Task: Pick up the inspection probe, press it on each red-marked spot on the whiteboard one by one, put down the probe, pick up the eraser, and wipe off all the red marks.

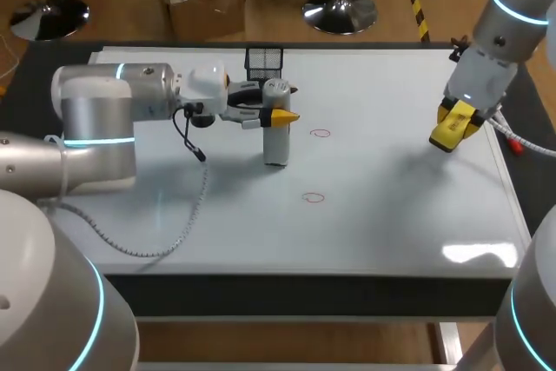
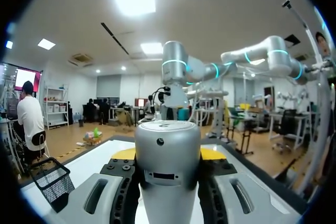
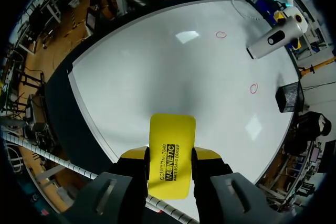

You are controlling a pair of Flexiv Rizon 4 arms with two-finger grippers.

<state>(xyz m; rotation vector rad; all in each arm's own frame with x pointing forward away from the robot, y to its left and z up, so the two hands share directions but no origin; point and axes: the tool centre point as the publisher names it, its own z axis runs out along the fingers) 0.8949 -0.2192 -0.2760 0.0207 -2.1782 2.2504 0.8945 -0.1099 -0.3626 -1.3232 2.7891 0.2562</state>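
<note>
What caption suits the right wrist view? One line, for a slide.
Right gripper holds the yellow eraser above the whiteboard; two red marks and the probe are ahead.

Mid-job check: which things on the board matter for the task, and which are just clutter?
Job: silver cylindrical probe in left pincer; yellow rectangular eraser in right pincer; red circle marks; glossy whiteboard.
Lying about: black wire-mesh basket at the board's far edge.
</note>
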